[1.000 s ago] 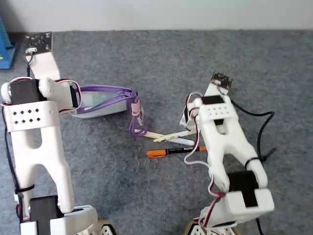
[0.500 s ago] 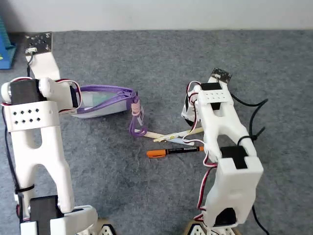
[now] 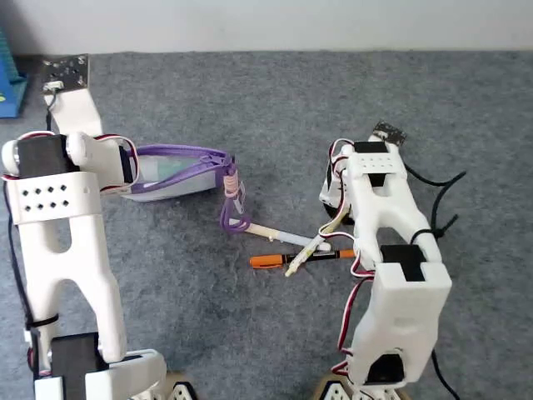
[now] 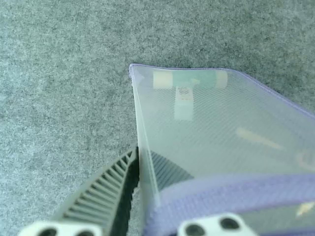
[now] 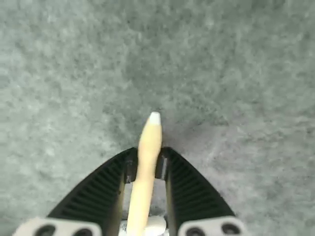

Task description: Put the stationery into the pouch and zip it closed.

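A clear pouch [image 3: 179,171] with purple zip trim lies on the grey carpet at the left, its purple loop [image 3: 234,218] trailing toward the middle. My left gripper [image 4: 140,194] is shut on the pouch [image 4: 216,128] at its edge; a green-and-white item shows inside. My right gripper [image 5: 145,160] is shut on a cream pen [image 5: 147,142], whose tip sticks out past the fingers. From above, that cream pen [image 3: 308,248] slants from under the right arm down toward the front. Below it lie a white pen [image 3: 279,236] and an orange marker [image 3: 287,259].
A blue object [image 3: 10,79] sits at the far left edge by the back wall. Black cable [image 3: 441,221] loops beside the right arm. Bare carpet stretches behind the pens and between the two arm bases.
The right arm has pulled back a little with the cream pen, whose free end has swung toward the front, across the white pen and the orange marker. The left arm and pouch are unchanged.
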